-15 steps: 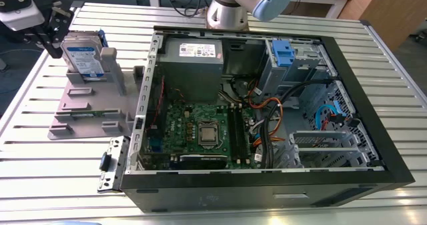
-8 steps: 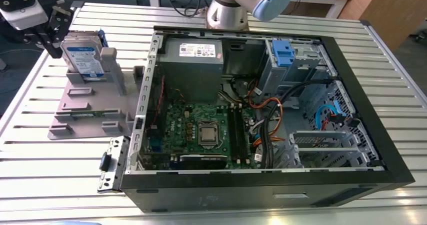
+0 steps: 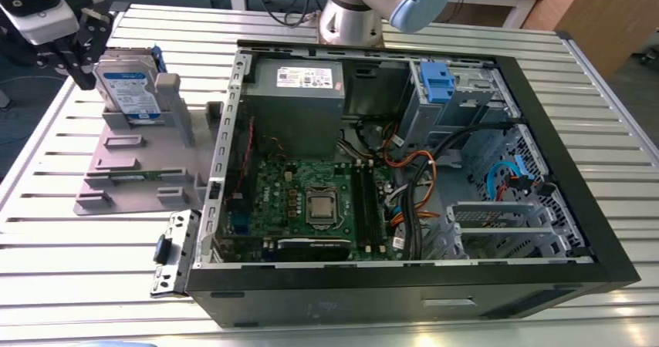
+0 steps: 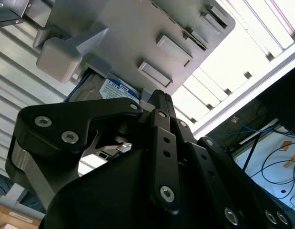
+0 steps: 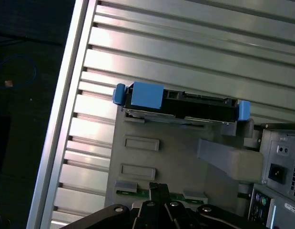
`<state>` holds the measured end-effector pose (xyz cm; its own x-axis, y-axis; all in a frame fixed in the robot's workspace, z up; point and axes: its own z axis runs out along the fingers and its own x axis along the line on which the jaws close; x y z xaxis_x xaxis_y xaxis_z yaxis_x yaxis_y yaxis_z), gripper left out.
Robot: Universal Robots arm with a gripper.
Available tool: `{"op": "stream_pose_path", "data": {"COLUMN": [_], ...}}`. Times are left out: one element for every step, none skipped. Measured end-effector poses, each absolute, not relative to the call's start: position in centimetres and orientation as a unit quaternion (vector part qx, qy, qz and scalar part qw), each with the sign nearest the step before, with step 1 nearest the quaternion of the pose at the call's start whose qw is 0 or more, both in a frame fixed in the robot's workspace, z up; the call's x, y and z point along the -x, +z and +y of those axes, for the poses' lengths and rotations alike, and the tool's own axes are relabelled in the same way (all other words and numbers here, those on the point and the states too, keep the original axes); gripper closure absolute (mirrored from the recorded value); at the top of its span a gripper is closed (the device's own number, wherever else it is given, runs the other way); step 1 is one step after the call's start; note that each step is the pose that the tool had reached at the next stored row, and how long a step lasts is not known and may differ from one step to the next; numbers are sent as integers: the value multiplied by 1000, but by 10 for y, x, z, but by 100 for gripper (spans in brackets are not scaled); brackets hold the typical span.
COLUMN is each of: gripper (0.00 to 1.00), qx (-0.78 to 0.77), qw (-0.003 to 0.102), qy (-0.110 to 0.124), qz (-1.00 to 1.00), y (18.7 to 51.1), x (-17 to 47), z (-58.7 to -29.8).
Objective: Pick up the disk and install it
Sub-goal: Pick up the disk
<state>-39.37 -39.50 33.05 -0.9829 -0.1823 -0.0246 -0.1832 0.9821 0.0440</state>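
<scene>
The disk (image 3: 131, 92) stands upright in the grey stand (image 3: 129, 173); the tool (image 5: 157, 190) is closed, empty.

The exterior view looks steeply down over the whole table (image 3: 62, 247) and open computer case (image 3: 412, 297); both wrist views sit close to the grey holder (image 5: 176, 162) and disk (image 5: 185, 107) near one table edge, shared by all.

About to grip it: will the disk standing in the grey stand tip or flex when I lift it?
The disk looks like a rigid metal slab, so it probably won't flex. It stands on edge in the grey stand, so a sideways push could tip it. Its blue bracket looks plastic and may give slightly.
</scene>
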Motion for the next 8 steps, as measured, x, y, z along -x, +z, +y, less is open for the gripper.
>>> {"op": "stream_pose_path", "data": {"gripper": [89, 89, 89, 89, 89, 89, 89, 89], "qx": [95, 98, 101, 105, 108, 111, 114, 117], "qw": [10, 10, 10, 10, 10, 10, 10, 10], "qy": [23, 23, 23, 23, 23, 23, 23, 23], "qz": [995, 995, 995, 994, 994, 993, 993, 993], "y": [331, 330, 331, 331, 330, 330, 331, 330], "x": [394, 394, 394, 394, 394, 394, 394, 394], "z": [-395, -395, -395, -395, -395, -395, -395, -395]}}
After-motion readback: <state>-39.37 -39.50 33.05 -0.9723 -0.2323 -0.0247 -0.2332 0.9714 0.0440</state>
